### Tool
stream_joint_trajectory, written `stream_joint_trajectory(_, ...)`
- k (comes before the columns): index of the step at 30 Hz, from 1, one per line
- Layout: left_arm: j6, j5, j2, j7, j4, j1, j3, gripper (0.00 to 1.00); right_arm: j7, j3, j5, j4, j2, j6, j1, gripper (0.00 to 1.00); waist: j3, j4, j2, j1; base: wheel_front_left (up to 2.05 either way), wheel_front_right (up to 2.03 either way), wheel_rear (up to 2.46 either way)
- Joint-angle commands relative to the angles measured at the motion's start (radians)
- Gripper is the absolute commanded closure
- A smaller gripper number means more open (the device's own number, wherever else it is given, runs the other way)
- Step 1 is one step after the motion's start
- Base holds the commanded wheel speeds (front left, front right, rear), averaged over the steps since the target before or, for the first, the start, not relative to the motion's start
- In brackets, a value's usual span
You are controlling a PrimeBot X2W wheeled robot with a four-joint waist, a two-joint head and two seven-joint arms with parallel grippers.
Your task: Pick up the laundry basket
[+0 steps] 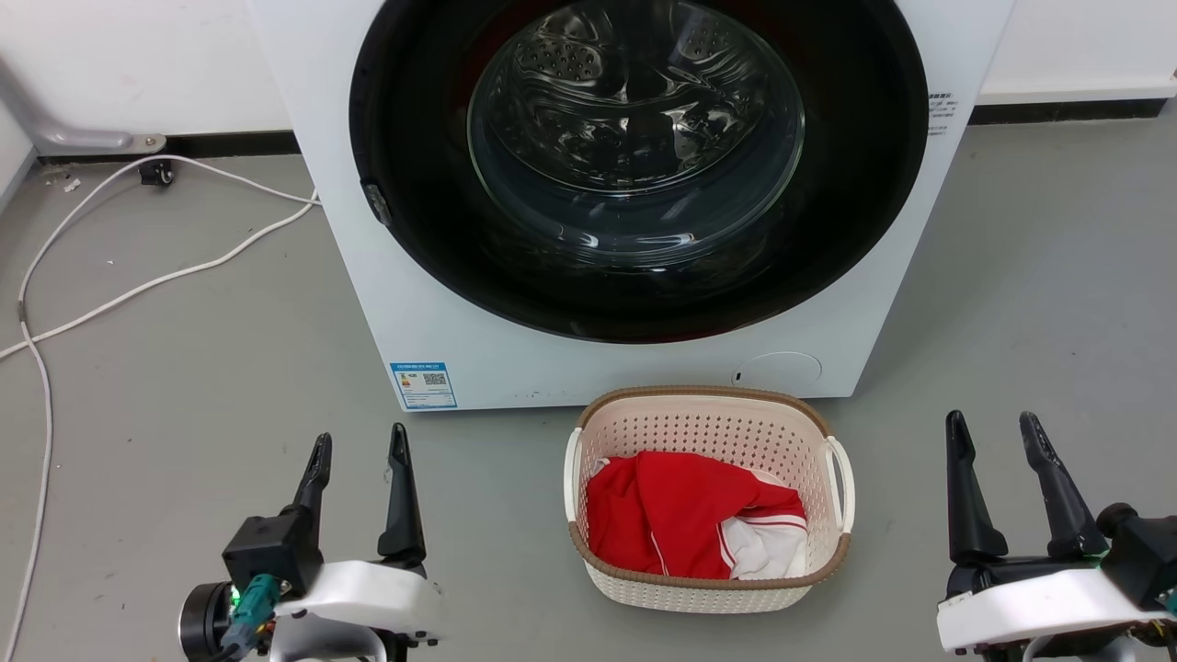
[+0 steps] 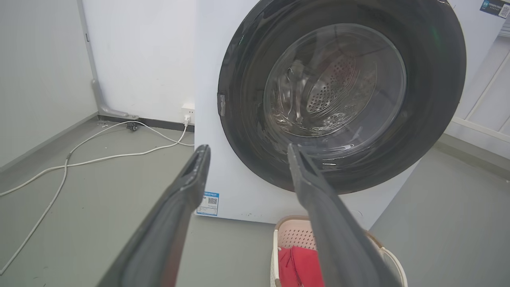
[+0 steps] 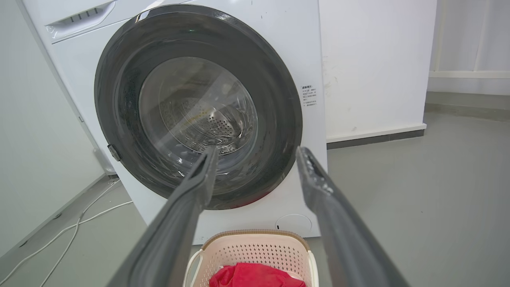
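Grey floor (image 1: 184,414) runs back to a white wall (image 1: 138,55), and a white washer (image 1: 460,303) stands on it, its top cut off by the head view's upper edge. Its round dark door (image 1: 414,230) has a glass centre; behind the reflections the perforated drum (image 1: 634,129) shows only dimly. A blue sticker (image 1: 423,384) sits at the washer's lower left corner and a small label (image 1: 940,115) near its right edge, both too small to read. A white cable (image 1: 138,290) trails over the floor left of the washer and leaves the picture.

The basket (image 1: 708,428) stands on the floor close in front of the washer, below the right half of the door. Whether its far rim touches the washer's front cannot be told. A white handle (image 1: 839,478) shows on each short side. Red cloth (image 1: 680,515) lies inside over something white, hiding the basket's bottom. Both wrist views cut the basket off at their lower edge, and in the left wrist view a finger covers part of it.

The left claw (image 1: 360,441) hangs in front of the washer's left corner, fingers apart and holding nothing. The right claw (image 1: 993,421) hangs out past the washer's right side, fingers likewise spread and bare. Each is well apart from the basket, and both arms are cut off at the lower edge.
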Motion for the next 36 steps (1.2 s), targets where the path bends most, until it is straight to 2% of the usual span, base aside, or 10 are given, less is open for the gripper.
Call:
stream_joint_trajectory(1, 0.005, 0.030, 0.006, -0.011, -0.011, 0.006, -0.005, 0.00, -0.010, 0.001, -0.026, -0.014, -0.004, 0.000, 0.006, 0.00, 0.000, 0.000, 0.0000, 0.0000, 0.00, 0.00, 0.00)
stream_joint_trajectory(29, -0.032, 0.218, -0.032, -0.063, 0.014, 0.035, 0.011, 0.00, -0.063, 0.002, -0.121, -0.033, -0.005, 0.000, 0.037, 0.00, -0.004, 0.003, 0.0000, 0.0000, 0.00, 0.00, 0.00)
stream_joint_trajectory(36, -0.050, 0.234, -0.041, -0.070, 0.026, 0.040, 0.025, 0.00, -0.071, 0.002, -0.132, -0.029, -0.005, 0.000, 0.043, 0.00, -0.004, 0.002, 0.0000, 0.0000, 0.00, 0.00, 0.00)
